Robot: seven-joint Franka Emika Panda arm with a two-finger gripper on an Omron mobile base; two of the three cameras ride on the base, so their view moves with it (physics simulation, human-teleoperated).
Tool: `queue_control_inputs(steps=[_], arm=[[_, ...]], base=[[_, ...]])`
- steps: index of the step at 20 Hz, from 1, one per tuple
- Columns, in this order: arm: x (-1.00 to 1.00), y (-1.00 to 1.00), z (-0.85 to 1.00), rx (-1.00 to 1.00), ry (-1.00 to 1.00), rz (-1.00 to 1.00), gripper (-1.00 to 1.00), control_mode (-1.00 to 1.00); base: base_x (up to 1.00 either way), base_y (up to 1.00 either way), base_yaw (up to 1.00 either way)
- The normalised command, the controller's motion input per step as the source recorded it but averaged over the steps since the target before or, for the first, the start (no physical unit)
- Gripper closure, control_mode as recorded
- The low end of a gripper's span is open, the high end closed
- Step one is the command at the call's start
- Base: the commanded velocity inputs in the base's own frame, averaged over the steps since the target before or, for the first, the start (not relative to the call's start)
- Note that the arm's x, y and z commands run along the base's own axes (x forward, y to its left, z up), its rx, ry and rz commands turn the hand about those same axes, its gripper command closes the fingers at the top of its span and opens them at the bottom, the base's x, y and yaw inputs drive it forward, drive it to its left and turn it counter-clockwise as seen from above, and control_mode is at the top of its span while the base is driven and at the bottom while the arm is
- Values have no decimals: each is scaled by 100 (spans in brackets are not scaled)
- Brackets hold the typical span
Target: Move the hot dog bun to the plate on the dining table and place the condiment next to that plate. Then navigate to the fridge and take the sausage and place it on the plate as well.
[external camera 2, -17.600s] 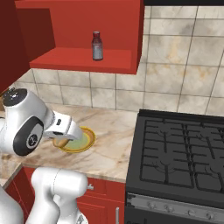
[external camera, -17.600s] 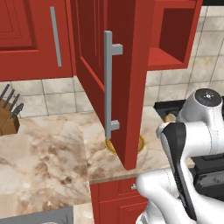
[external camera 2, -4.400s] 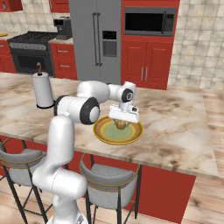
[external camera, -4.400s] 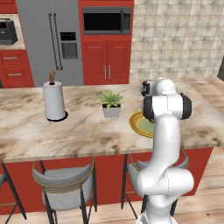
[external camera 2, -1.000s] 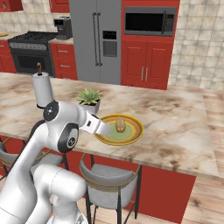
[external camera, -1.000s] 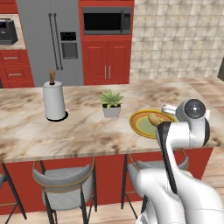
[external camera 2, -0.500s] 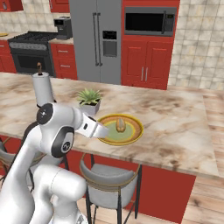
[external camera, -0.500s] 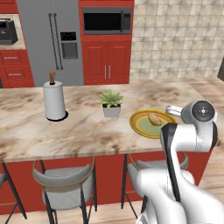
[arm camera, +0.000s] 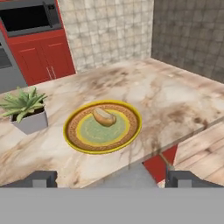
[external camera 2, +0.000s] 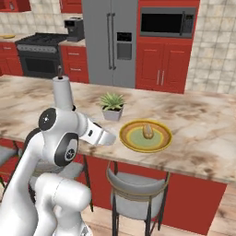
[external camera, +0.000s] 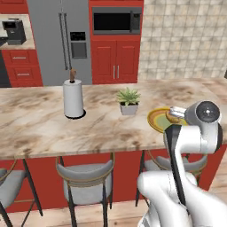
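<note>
Since a second earlier, my base had shifted slightly to the left, carrying my arm and gripper (arm camera: 112, 178) with it. Its two tips stood wide apart with nothing between them, at the near edge of the dining table (external camera 2: 203, 152). Just beyond lay the plate with the hot dog bun (arm camera: 104, 116) resting on its pale green centre, near the far rim. Farther off stood a potted plant (external camera 2: 112, 105) and a paper towel holder (external camera: 73, 98); at the back wall, the fridge (external camera 2: 109, 43). I saw no condiment beside the plate. As I judged it, the risks were that a wide swing of my elbow could clip the plate or plant, and that driving off to the fridge now would skip the condiment.
</note>
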Motion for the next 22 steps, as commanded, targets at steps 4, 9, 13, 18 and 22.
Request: queue_control_inputs(steps=[4,9,13,18,22], arm=[[0,0,0,0,0,0,-100,100],[0,0,0,0,0,0,-100,100],[0,0,0,0,0,0,-100,100],[0,0,0,0,0,0,-100,100],[0,0,0,0,0,0,-100,100]], base=[[-1,84,0],[0,92,-1],[1,100,-5],[2,99,-4],[5,97,-5]])
